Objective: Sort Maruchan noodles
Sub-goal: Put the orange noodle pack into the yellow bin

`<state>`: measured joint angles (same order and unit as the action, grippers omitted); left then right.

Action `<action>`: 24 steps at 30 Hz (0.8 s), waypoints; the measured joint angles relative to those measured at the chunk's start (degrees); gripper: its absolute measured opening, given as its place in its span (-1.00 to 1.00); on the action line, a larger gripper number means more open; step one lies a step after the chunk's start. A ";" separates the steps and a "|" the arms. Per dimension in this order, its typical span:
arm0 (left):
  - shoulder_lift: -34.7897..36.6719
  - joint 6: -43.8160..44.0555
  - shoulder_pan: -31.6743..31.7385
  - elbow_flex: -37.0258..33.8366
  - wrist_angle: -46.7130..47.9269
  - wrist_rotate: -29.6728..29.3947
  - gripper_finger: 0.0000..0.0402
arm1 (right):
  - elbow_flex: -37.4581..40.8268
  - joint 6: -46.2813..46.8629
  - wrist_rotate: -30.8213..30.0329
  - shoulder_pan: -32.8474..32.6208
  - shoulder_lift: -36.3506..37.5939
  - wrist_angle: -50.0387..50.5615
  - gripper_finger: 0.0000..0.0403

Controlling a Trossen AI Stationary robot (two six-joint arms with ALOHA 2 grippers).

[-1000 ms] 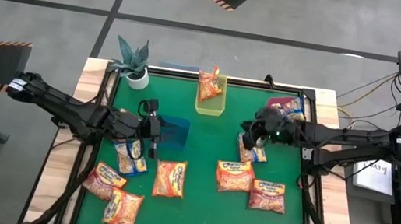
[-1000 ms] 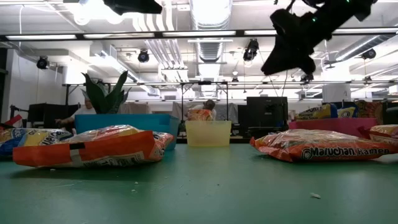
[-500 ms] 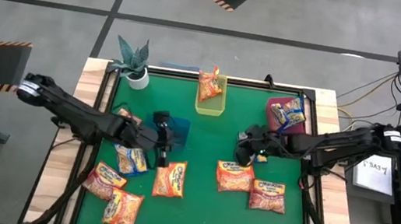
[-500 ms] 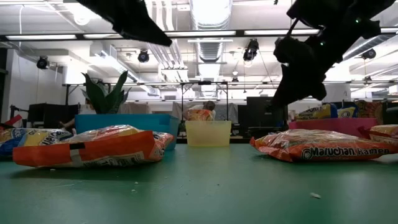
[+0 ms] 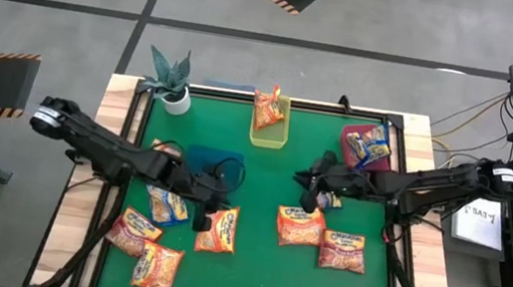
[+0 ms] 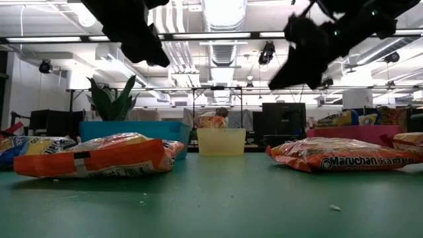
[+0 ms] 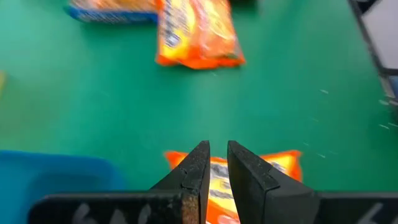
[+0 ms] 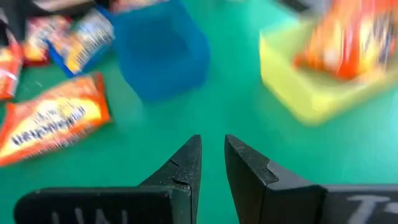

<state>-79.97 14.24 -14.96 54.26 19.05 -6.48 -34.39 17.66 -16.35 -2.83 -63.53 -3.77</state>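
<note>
Flat crinkly plastic Maruchan ramen packets [image 5: 300, 226] scattered on green table [image 5: 250, 263]. Light, soft film, brittle inside; pinch edge seam. Left gripper [image 5: 212, 198] over orange packet [image 5: 217, 230], fingers nearly together, empty. Right gripper [image 5: 307, 180] same, mid-table.

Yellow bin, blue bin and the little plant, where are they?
yellow bin [image 5: 269, 134], high view, on its front wall.
blue bin [image 5: 204, 159], high view, on its bare inside.
plant [image 5: 170, 72], high view, on its leaves.

Glossy plastic noodle packets [image 5: 301, 226] lie on a matt green table [image 5: 248, 273].
</note>
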 joint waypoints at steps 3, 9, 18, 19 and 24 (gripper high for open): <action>-1.95 2.11 -0.17 0.95 1.58 3.15 -0.81 | 0.00 -5.62 0.07 0.09 2.61 -3.85 -0.71; -6.15 8.88 -1.19 3.85 8.41 9.32 -0.69 | -0.02 -8.64 0.35 0.08 7.54 -3.63 -0.71; -12.68 30.05 -5.63 13.19 41.56 12.47 -0.28 | 0.09 -11.30 1.70 0.09 8.25 -2.28 -0.71; -13.25 31.25 -6.77 13.63 44.27 13.00 -0.25 | 0.09 -11.70 1.67 0.10 8.25 -2.38 -0.71; -15.74 38.44 -12.35 14.33 47.94 19.24 -0.15 | 0.09 -13.27 1.57 0.10 8.35 -2.50 -0.71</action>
<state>-95.70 52.68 -27.32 68.59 66.99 12.76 -34.30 4.39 -14.78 -2.72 -55.18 -6.27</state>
